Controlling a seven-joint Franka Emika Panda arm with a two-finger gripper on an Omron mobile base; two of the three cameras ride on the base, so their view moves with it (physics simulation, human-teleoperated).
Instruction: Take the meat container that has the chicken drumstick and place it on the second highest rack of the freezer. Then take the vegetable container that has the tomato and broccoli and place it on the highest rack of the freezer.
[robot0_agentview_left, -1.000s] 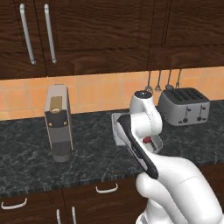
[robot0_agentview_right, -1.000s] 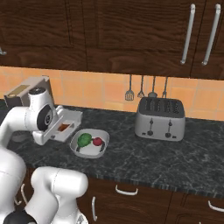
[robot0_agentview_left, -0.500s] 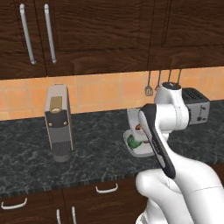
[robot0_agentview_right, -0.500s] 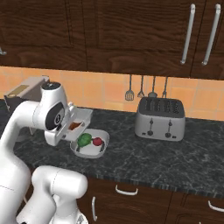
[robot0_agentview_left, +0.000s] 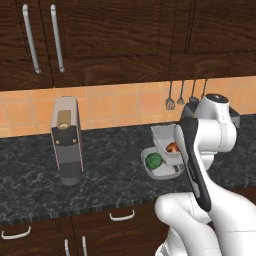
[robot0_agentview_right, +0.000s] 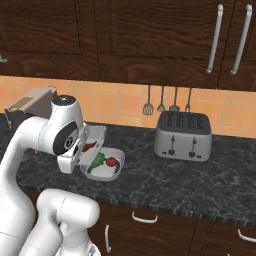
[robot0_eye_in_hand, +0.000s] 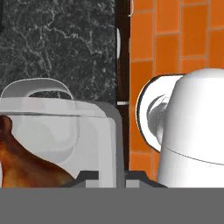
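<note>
Premises: a domestic kitchen. Dark wood cabinets (robot0_agentview_right: 150, 40), black stone counter (robot0_agentview_right: 200, 175), toaster (robot0_agentview_right: 183, 135), hanging utensils (robot0_agentview_right: 167, 100).

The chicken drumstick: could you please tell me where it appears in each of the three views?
Left base view: the chicken drumstick is right of centre, partly behind the arm, in its grey tray.
Right base view: a reddish-brown sliver left of centre, beside the arm.
Hand view: bottom left corner, close up, inside the tray.
Shared landmark: the vegetable dish next to the tray.
</note>
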